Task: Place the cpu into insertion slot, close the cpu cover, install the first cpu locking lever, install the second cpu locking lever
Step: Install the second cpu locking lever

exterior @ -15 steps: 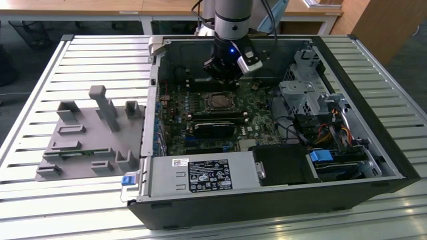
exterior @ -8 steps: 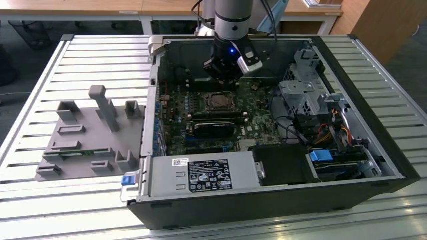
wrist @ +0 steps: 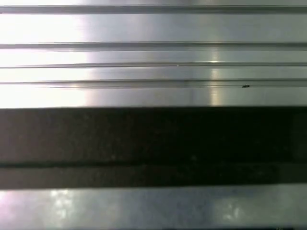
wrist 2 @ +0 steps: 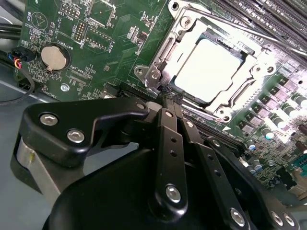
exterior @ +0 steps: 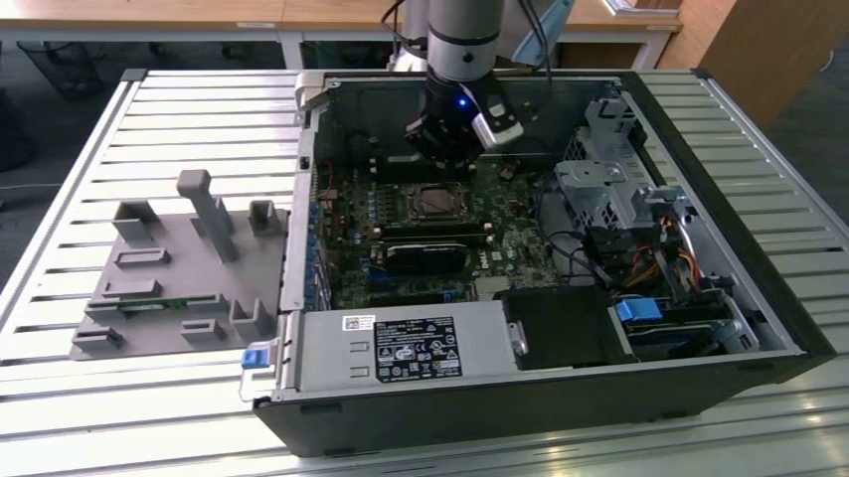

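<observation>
Silvery metal fills the socket area: in the second wrist view the cpu [wrist 2: 212,67] lies seated in the insertion slot [wrist 2: 207,34], with the cpu cover [wrist 2: 245,72] closed down around it, its window framing the chip's bright lid. In the exterior view the socket sits on the green motherboard [exterior: 520,260] toward the far wall of the open computer case [exterior: 743,298], which lies on a slatted metal worktop [exterior: 199,109].

The gripper [wrist 2: 169,98] is pinched together, its black fingertips meeting at the near corner of the cover, where a thin locking lever seems to run; whether it actually grasps that wire I cannot tell.

My judgement of the risks: the slim lever could spring out of so narrow a pinch, or miss its retaining hook. A tip pressing off line could scrape the board or the memory slots beside the socket.

White silkscreen lettering dots the board near the coin cell battery [wrist 2: 52,56], too small to read reliably. The power supply [exterior: 398,350] carries a printed label I leave unread.
</observation>
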You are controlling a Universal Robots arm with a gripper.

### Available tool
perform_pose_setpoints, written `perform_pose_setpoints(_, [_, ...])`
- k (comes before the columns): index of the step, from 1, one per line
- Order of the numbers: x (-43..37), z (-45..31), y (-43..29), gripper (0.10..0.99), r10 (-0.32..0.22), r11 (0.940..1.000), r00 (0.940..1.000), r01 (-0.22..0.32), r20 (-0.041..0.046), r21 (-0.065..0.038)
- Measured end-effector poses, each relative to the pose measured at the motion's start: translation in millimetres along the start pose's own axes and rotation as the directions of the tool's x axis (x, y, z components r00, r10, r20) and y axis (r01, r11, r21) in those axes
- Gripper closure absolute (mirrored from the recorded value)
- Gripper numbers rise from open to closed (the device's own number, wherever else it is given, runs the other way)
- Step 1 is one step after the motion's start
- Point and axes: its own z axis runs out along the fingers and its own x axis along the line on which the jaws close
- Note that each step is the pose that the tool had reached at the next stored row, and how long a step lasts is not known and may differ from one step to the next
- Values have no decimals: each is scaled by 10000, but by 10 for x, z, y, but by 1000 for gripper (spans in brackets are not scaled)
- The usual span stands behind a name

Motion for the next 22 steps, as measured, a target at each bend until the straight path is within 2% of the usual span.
perform_pose_setpoints(6, [-2,-1,-28,980,0,10000,10000,0,0,-1])
perform_pose_setpoints(14, [-5,-11,-111,980,0,10000,10000,0,-1,3])
perform_pose_setpoints(22, [-10,-184,-109,980,0,10000,10000,0,-4,-35])
